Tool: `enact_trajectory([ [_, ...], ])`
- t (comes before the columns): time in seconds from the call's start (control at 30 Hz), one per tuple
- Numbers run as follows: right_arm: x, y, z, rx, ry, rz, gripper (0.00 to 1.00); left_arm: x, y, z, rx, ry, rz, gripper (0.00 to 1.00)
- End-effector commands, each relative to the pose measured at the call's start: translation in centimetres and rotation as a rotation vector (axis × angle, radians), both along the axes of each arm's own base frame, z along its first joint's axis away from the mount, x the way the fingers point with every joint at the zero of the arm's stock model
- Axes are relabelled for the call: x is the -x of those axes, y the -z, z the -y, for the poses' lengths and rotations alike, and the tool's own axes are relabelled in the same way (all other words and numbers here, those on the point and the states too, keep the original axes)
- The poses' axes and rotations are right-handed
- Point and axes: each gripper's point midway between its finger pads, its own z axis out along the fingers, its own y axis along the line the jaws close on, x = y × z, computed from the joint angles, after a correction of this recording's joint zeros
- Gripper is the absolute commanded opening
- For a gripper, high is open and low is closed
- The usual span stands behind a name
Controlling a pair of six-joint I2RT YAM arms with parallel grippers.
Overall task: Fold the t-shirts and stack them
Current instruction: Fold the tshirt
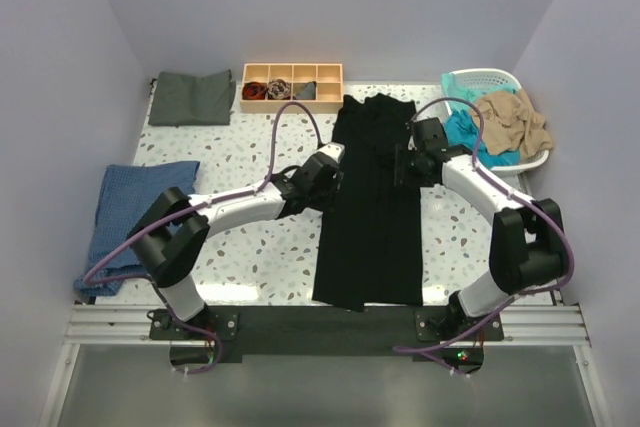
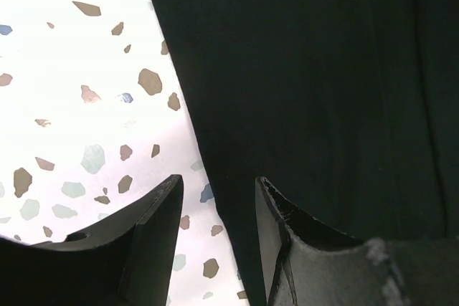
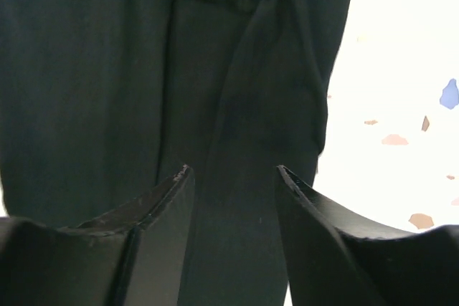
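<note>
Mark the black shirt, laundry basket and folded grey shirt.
black shirt (image 1: 370,227), top view, middle of its body
laundry basket (image 1: 468,76), top view, rear left rim
grey shirt (image 1: 190,97), top view, centre of the fold

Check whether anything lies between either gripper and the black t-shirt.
Nothing visible does. The left gripper hangs open over the black t-shirt at its left edge, the right gripper open over its right side, with only cloth and bare table beneath.
</note>
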Motion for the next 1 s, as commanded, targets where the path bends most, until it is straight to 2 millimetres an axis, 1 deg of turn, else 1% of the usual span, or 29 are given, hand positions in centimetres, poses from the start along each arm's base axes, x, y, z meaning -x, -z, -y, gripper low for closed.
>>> enact_trajectory([
  [0.0,-3.8,-0.5,0.1,0.085,0.020,0.096,0.49,-1.7,-1.6,1.4,0.050,0.016,0.051,0.50],
  [0.03,-4.4,0.3,0.1,0.104,0.017,0.091,0.49,-1.8,-1.5,1.3,0.050,0.012,0.050,0.50],
  [0.07,-5.3,0.0,0.0,0.115,0.024,0.108,0.47,-1.8,-1.4,1.2,0.049,0.011,0.046,0.50],
  [0.1,-5.8,0.3,0.2,0.134,0.032,0.105,0.46,-1.9,-1.3,1.2,0.050,0.008,0.044,0.50],
  [0.13,-6.1,1.3,0.2,0.150,0.029,0.077,0.45,-2.0,-1.3,1.1,0.050,0.005,0.044,0.50],
  [0.17,-6.8,0.9,-0.1,0.154,0.027,0.091,0.44,-2.0,-1.3,1.0,0.051,0.003,0.043,0.50],
  [0.27,-8.0,1.5,-0.6,0.176,0.015,0.111,0.44,-2.4,-1.2,0.6,0.051,-0.005,0.046,0.50],
  [0.37,-8.7,1.6,-0.3,0.238,0.028,0.117,0.44,-2.6,-0.9,0.3,0.049,-0.010,0.037,0.50],
  [0.43,-8.9,1.8,0.1,0.267,0.029,0.113,0.43,-2.8,-0.9,0.1,0.050,-0.015,0.036,0.50],
  [0.57,-9.0,2.0,0.2,0.291,0.032,0.107,0.32,-2.9,-0.2,-0.1,0.049,-0.018,0.017,0.50],
  [0.63,-8.9,2.5,0.2,0.304,0.025,0.091,0.28,-3.0,0.0,-0.1,0.050,-0.016,0.011,0.50],
  [0.67,-9.0,2.4,0.3,0.310,0.027,0.093,0.25,-3.0,0.0,-0.1,0.050,-0.016,0.009,0.50],
  [0.77,-8.9,2.2,0.4,0.325,0.030,0.093,0.19,-3.1,0.1,-0.2,0.049,-0.019,0.006,0.50],
  [0.83,-8.8,2.1,0.5,0.341,0.032,0.087,0.17,-3.1,0.3,-0.2,0.048,-0.018,0.002,0.50],
  [0.9,-8.6,2.0,1.0,0.368,0.042,0.080,0.19,-3.0,0.4,-0.2,0.047,-0.015,-0.004,0.50],
  [0.93,-8.4,2.0,1.0,0.370,0.040,0.081,0.29,-3.0,0.4,-0.2,0.048,-0.015,-0.004,0.50],
  [0.97,-8.3,2.0,1.1,0.369,0.042,0.082,0.35,-3.0,0.5,-0.3,0.046,-0.015,-0.007,0.50],
])
